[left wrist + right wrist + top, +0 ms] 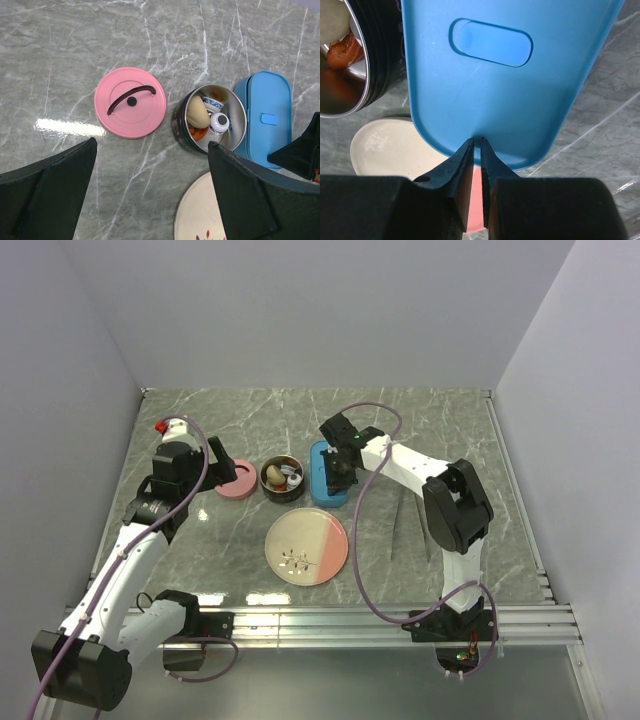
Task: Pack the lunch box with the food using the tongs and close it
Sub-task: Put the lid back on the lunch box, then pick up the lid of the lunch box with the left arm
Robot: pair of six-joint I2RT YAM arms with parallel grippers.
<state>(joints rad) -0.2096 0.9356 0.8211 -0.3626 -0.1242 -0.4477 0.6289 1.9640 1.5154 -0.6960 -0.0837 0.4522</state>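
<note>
Spreading the black fingers (47, 197) of the left gripper (152, 145) as wide as they go and holding nothing, while hovering over the grey veined marble table (450, 430) to the left of the round, dark-walled metal lunch box (179, 127). Narrowing the fingers (462, 167) of the right gripper (477, 145) to a thin slit and holding them at the near end of the blue oblong plastic box (265, 95), which is touching the lunch box on its right.

Sharing the table with a round pink lid (145, 117), lying handle-up a little to the left of the lunch box. Sharing it also with a round cream-and-pink plate (300, 535), just nearer than the lunch box and showing under the blue box's end in the right wrist view.

Reaching forward with the left arm from the near left, elbow bent, gripper slanting down. Arching the right arm over from the right of the lunch box, forearm stretching leftward, gripper pointing down.

Showing the food (197, 112) packed inside the open lunch box: a beige bun at the left, white pieces with blue markings beside it, something orange beneath. Leaving the slim silver metal tongs (396, 528) lying untouched well to the right of the lunch box, past the blue box and partly behind the right arm.
</note>
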